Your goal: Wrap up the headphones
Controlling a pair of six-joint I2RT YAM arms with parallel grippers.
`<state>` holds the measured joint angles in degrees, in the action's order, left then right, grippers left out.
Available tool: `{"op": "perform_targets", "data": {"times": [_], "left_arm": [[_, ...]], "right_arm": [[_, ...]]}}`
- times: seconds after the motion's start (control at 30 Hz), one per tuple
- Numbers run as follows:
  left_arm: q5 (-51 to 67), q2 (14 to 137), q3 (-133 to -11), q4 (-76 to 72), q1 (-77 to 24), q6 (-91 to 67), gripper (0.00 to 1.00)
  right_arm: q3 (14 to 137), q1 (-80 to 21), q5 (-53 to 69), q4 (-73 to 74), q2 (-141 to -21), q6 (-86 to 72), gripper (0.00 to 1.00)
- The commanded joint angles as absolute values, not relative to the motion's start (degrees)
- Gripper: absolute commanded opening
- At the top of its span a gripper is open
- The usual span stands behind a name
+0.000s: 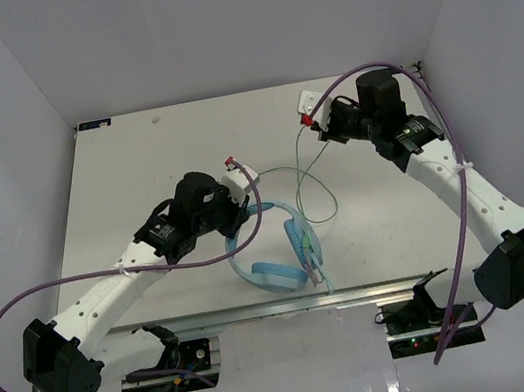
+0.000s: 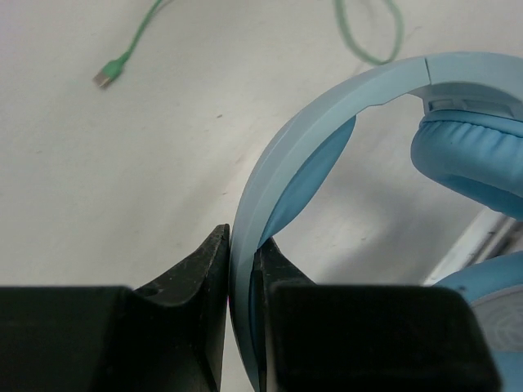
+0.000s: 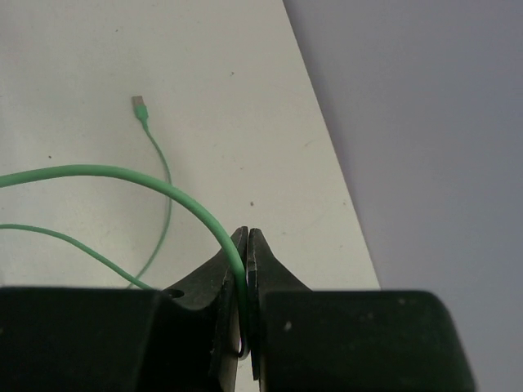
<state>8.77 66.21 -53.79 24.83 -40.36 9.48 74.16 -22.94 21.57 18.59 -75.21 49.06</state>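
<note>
Light blue padded over-ear headphones (image 1: 278,274) hang over the white table (image 1: 133,158) near its front edge, between the arms; the left gripper (image 2: 243,241) clamps their headband (image 2: 286,175), the right gripper (image 3: 247,233) pinches their thin green cable (image 3: 122,170) near the far right corner

No text, brand, number or sign can be read in any of the three views. Seen from above, a small pale strip (image 1: 92,125) at the far left corner of the table (image 1: 135,168) and a white patch (image 1: 309,101) near its far edge are too small to make out. Close up, the headphones (image 2: 319,118) show only plain blue surfaces.
</note>
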Motion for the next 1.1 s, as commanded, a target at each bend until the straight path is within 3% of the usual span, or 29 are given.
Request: {"op": "perform_targets", "data": {"times": [0.0, 0.33, 0.57, 0.63, 0.8, 0.97, 1.07], "left_arm": [[20.0, 60.4, -58.8, 15.4, -41.1, -2.2, 0.0], [12.8, 58.2, -65.6, 1.1, -41.1, -19.9, 0.0], [2.7, 64.9, -76.8, 0.5, -41.1, -29.8, 0.0], [2.3, 66.2, -78.7, 0.5, -41.1, -31.8, 0.0], [-0.6, 68.0, -78.8, -2.1, -41.1, -37.1, 0.0], [-4.9, 67.9, -76.3, -8.6, -41.1, -41.9, 0.0], [-6.9, 69.0, -75.8, -12.2, -41.1, -45.8, 0.0]], "right_arm": [[69.3, -22.1, 24.6, 13.8, -74.2, 40.1, 0.08], [60.7, -14.9, 62.1, 14.7, -73.6, 26.2, 0.08], [56.8, -14.9, 75.9, -5.8, -72.9, 5.2, 0.12], [55.2, -15.1, 77.1, -18.0, -72.8, -5.2, 0.18], [53.0, -15.9, 77.0, -33.9, -74.2, -20.7, 0.52], [51.2, -17.3, 76.3, -43.0, -75.3, -26.9, 0.69], [48.8, -18.1, 76.0, -50.6, -76.0, -32.6, 0.74]]}}
